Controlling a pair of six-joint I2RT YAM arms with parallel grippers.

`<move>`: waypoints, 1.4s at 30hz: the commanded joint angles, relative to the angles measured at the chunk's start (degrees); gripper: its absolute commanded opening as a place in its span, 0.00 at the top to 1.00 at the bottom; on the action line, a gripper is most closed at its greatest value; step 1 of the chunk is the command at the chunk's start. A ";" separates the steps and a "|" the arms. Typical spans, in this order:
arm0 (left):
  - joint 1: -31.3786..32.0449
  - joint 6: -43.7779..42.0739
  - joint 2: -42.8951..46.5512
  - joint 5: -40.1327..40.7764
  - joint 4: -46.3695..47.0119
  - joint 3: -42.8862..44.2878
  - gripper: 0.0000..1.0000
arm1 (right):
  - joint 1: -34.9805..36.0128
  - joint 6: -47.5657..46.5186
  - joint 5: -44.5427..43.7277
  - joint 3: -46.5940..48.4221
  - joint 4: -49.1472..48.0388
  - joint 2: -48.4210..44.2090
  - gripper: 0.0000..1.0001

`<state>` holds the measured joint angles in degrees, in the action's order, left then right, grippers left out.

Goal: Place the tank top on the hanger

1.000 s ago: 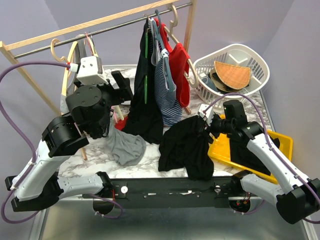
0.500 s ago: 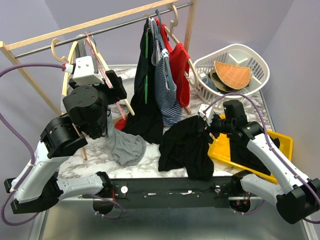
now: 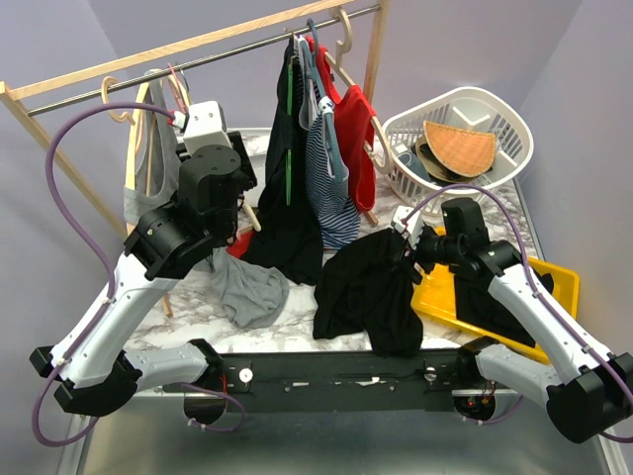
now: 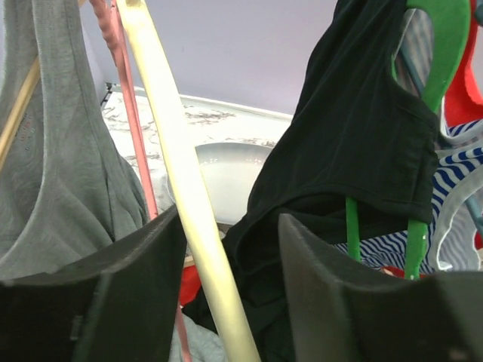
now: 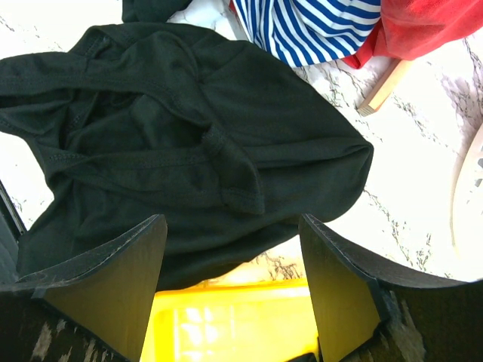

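Note:
The black tank top lies crumpled on the marble table, its right edge over the yellow tray; it fills the right wrist view. My right gripper hangs open just above its right edge, jaws wide and empty. The cream hanger hangs on the rack at the left; one slim arm runs slantwise between the jaws of my left gripper. The jaws are open around it, the arm close to the left finger. In the top view my left gripper is raised at the rack and hides most of the hanger.
The rail holds a grey tank top, a pink wire hanger, a black garment on a green hanger, a striped top and a red top. A grey garment, a white basket and a yellow tray are on the table.
My left arm has swung right and reached further in toward the rack, bringing the jaws around the cream hanger arm. The right arm and the tank top have not moved.

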<state>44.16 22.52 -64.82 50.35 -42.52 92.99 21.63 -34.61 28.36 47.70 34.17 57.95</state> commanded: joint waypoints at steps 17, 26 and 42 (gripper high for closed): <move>-2.15 1.38 3.46 -10.35 6.57 0.70 0.92 | -0.27 -0.99 -0.67 0.11 0.37 -0.47 0.20; -2.06 0.94 6.28 -15.18 7.54 -0.26 0.99 | -0.27 -1.07 -0.67 0.02 0.28 -0.39 0.20; -2.15 2.17 14.45 -29.16 4.38 -6.15 1.00 | -0.27 -1.78 0.20 0.11 0.98 -0.21 0.20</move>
<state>42.17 24.25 -53.67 27.14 -38.72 87.48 21.63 -35.48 28.36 47.70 34.17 57.95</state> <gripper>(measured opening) 0.152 0.794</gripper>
